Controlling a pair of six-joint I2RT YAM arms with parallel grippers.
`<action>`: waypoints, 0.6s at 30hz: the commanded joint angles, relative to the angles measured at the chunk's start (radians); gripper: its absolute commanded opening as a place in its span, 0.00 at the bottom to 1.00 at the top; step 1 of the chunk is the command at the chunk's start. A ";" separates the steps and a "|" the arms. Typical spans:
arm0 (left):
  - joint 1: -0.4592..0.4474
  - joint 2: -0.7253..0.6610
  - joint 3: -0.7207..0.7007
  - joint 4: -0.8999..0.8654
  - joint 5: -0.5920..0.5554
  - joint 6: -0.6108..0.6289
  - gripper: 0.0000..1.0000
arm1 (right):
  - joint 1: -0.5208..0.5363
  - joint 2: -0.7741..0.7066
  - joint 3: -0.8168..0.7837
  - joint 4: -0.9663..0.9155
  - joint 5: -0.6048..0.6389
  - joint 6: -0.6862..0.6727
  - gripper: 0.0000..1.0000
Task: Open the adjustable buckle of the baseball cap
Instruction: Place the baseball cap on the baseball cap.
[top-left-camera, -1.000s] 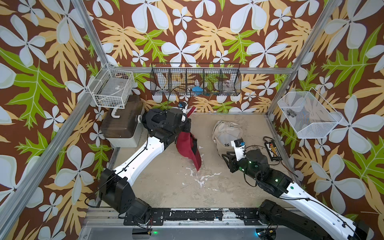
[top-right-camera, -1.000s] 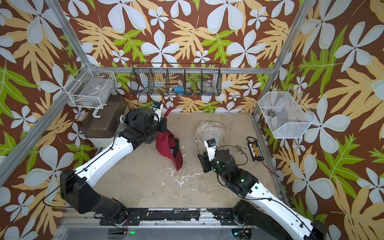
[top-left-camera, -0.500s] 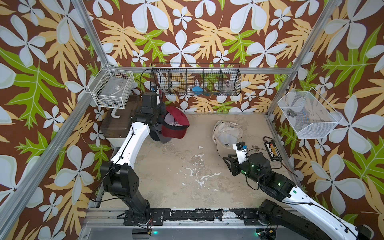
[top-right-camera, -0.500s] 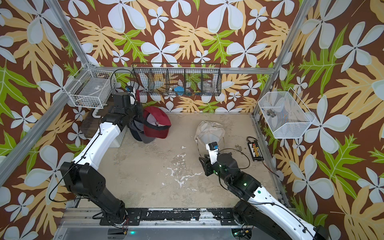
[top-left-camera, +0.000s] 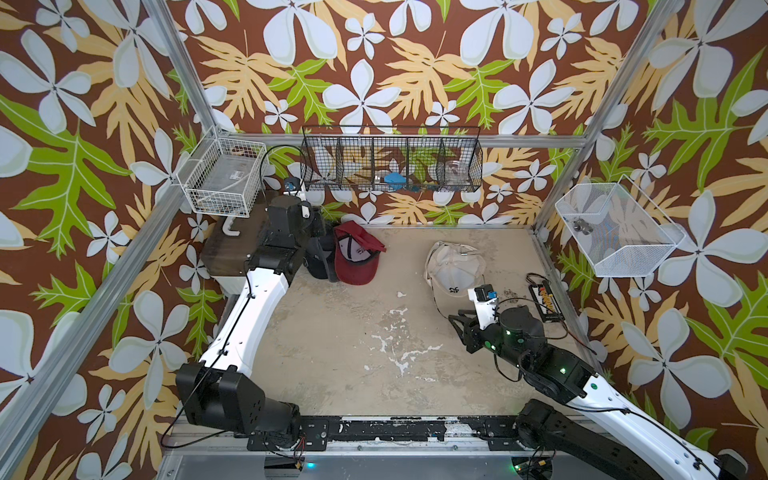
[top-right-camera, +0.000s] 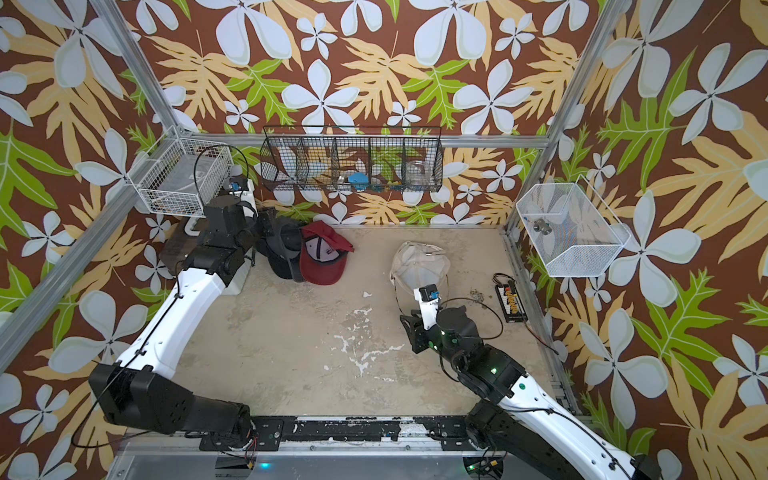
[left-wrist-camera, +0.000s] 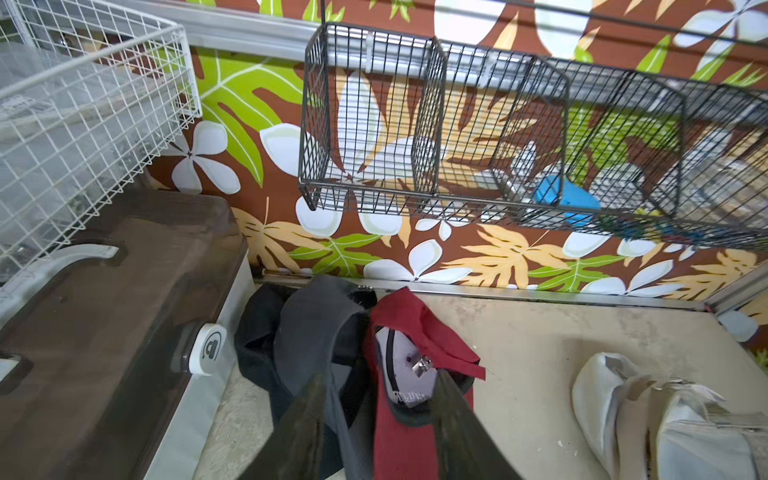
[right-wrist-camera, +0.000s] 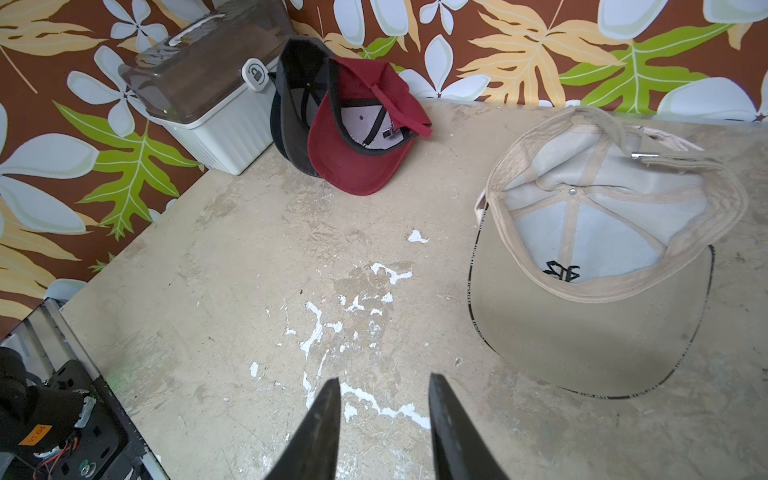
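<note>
A red baseball cap (top-left-camera: 357, 259) lies upside down at the back left, leaning on a dark grey cap (top-left-camera: 320, 257). Its red strap (left-wrist-camera: 432, 345) flops loose across the opening, and the metal buckle (left-wrist-camera: 422, 365) shows inside. My left gripper (left-wrist-camera: 381, 374) hovers open well above both caps, holding nothing. A beige cap (top-left-camera: 453, 266) lies upside down at the right, with a metal buckle (right-wrist-camera: 644, 156) on its strap. My right gripper (right-wrist-camera: 384, 378) stands open over bare table, in front of the beige cap's brim.
A white box with a brown lid (top-left-camera: 232, 249) stands left of the caps. Above it hangs a white wire basket (top-left-camera: 220, 178). A black wire basket (top-left-camera: 390, 164) is on the back wall, a white mesh basket (top-left-camera: 615, 232) on the right wall. A small cabled device (top-left-camera: 544, 301) lies at the table's right edge.
My left arm swung the red cap from mid-table to the back left, set it against the dark cap and opened. The right arm barely moved.
</note>
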 joint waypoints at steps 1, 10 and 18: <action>0.001 -0.042 -0.041 0.032 0.073 -0.030 0.44 | 0.000 0.006 0.021 -0.028 0.068 0.014 0.42; -0.138 -0.186 -0.229 0.043 0.032 -0.022 0.47 | -0.019 0.034 0.089 -0.083 0.186 -0.005 0.52; -0.269 -0.255 -0.374 0.066 0.059 -0.092 0.48 | -0.167 0.112 0.171 -0.113 0.255 -0.065 0.56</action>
